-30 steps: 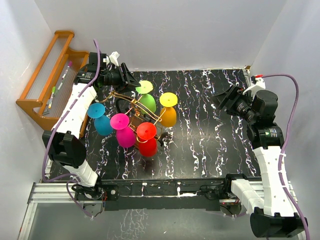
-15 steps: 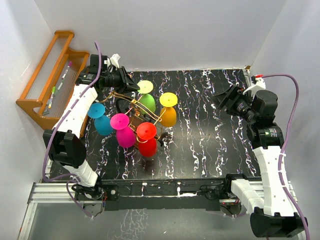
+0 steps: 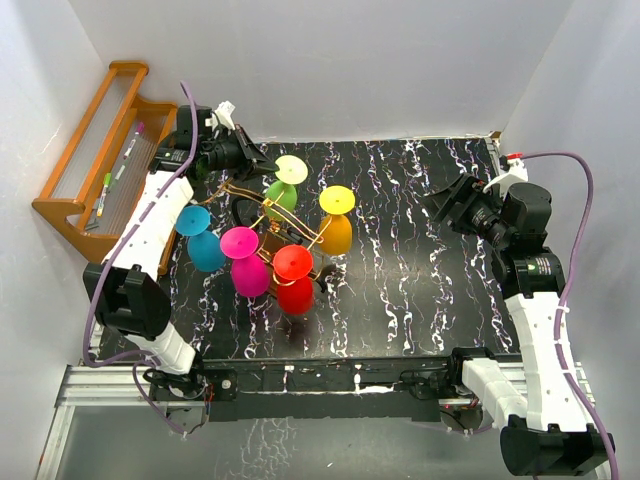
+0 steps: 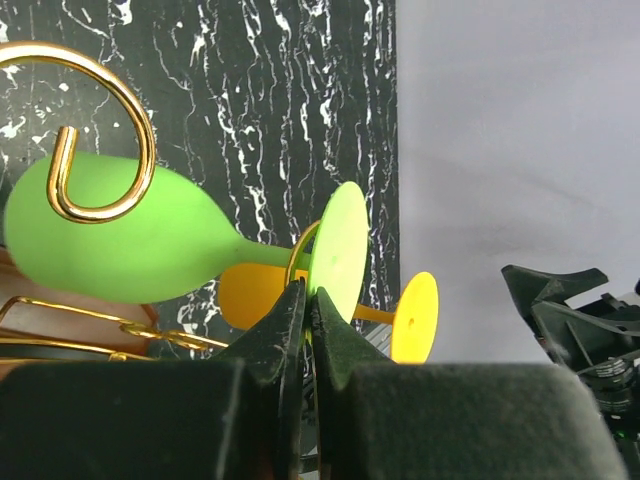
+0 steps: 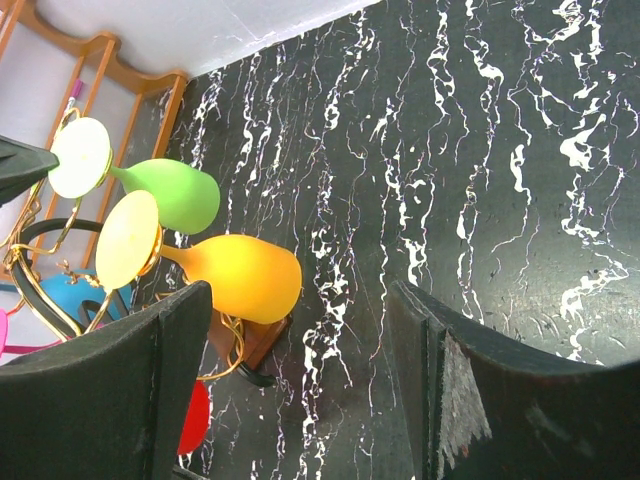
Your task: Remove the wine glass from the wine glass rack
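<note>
The left gripper (image 4: 307, 295) has its fingers (image 4: 280, 325) drawn almost together, with only a thin slit between them. Their tips pinch the lower rim of the pale foot (image 4: 338, 250) of the green wine glass (image 4: 130, 235). That glass lies tilted close to level at the back of the wine glass rack (image 3: 268, 222). Its stem passes through a golden wire loop just behind the foot, and a scroll-ended arm curls in front of its bowl, so it is not yet off the rack. A yellow wine glass (image 5: 240, 275) hangs just beside it on the same frame. The blue (image 3: 207, 250), pink (image 3: 250, 272) and red (image 3: 296, 293) glasses hang on the near side. The right gripper (image 5: 300, 300) hovers over the black marbled desk (image 3: 420, 270), well apart from the rack. Its fingers are spread wide, with nothing between them and touching nothing.
</note>
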